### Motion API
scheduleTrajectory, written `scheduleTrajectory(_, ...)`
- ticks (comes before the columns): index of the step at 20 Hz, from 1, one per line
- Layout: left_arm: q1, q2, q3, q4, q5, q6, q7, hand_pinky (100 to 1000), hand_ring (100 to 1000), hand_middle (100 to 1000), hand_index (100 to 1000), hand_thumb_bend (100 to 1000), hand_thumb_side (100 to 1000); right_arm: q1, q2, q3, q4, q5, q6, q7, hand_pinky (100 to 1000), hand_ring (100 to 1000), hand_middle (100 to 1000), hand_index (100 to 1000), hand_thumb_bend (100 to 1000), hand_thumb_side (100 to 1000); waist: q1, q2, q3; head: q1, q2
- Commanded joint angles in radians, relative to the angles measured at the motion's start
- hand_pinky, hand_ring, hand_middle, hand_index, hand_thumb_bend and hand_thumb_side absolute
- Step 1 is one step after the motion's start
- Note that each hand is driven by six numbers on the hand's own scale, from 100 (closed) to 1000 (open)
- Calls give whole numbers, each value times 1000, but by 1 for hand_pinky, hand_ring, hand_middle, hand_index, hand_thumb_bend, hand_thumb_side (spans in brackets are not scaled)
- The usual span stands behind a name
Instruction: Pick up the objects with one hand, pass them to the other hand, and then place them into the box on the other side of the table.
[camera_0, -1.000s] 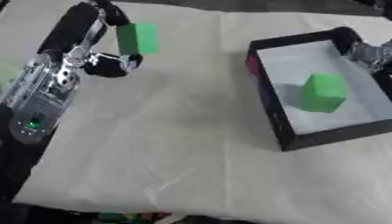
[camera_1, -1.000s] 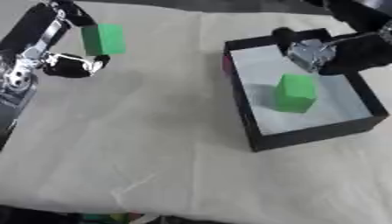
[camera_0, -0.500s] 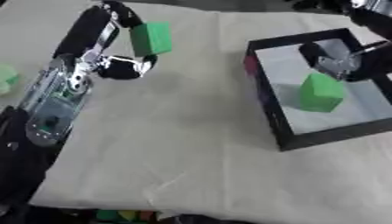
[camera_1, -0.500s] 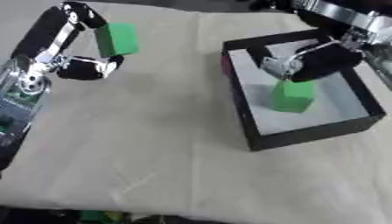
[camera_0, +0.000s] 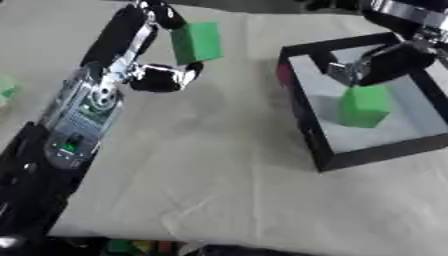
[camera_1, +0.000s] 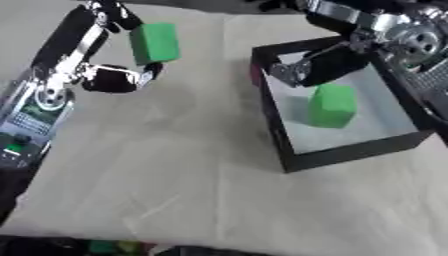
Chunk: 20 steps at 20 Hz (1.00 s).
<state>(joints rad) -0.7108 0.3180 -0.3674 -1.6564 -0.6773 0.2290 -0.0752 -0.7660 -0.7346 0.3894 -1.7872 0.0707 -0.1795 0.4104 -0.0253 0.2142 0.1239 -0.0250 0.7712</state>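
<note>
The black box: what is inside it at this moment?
Inside the black box a green block stands on the pale floor. The right hand above it hides part of the floor.

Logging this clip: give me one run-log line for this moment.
left hand: shut on green block, raised over cloth | right hand: over black box, grip unclear | second green block: in box

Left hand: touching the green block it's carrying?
Touching. In the left eye view the left hand pinches the green block between its upper fingers and thumb.
</note>
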Motion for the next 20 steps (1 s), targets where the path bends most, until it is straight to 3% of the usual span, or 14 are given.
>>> scheduleTrajectory(1, -28, -12, -5, -6, 7, -11, 0, 702, 676, 572, 457, 213, 154, -22, -1, 3, 27, 37, -19, -2, 944, 1000, 1000, 1000, 100, 219, -14, -17, 2, -8, -9)
scheduleTrajectory(20, -83, -108, -38, 7, 37, -44, 42, 694, 662, 562, 453, 192, 167, -79, 43, 51, 106, 86, -56, -16, 949, 1000, 1000, 1000, 100, 208, -22, -6, 18, -38, -21)
